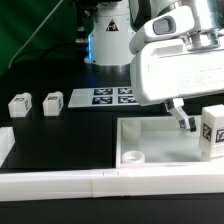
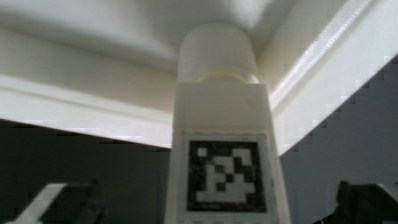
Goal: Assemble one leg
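A white leg (image 1: 212,133) with a black-and-white tag stands on the large white panel (image 1: 160,150) near its corner at the exterior view's right. My gripper (image 1: 188,122) hangs just beside it, one dark finger (image 1: 180,118) showing. In the wrist view the leg (image 2: 226,130) lies between the two fingertips (image 2: 54,205), its rounded end toward the panel's corner rim (image 2: 329,60). My gripper (image 2: 210,208) is open, with a dark gap between the leg and each finger. Two more legs (image 1: 19,103) (image 1: 52,102) lie on the table at the exterior view's left.
The marker board (image 1: 108,96) lies flat behind the panel. A low white wall (image 1: 60,182) runs along the front, with a raised white piece (image 1: 5,145) at the exterior view's left. The robot's base (image 1: 110,35) stands at the back.
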`<action>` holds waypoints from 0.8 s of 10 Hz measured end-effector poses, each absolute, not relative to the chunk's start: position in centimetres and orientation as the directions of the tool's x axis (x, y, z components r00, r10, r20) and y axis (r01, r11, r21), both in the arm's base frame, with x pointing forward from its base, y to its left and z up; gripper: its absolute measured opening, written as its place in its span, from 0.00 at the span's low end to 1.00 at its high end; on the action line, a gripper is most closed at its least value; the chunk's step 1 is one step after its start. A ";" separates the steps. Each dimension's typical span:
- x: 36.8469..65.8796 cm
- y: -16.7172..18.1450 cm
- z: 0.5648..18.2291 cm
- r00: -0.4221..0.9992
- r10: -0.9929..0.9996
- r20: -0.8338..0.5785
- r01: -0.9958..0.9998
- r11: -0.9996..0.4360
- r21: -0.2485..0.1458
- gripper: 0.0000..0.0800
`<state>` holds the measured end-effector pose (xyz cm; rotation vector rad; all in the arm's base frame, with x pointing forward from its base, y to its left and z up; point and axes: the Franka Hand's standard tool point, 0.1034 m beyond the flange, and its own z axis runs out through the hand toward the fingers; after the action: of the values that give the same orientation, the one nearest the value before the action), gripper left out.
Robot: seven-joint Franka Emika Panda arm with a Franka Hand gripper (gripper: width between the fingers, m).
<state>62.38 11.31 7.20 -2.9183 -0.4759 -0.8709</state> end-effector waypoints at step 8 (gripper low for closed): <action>61.9 12.6 10.6 0.947 0.289 0.138 0.296 -0.955 -0.028 0.81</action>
<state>61.87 12.56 10.62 -3.0521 -0.4587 -0.2051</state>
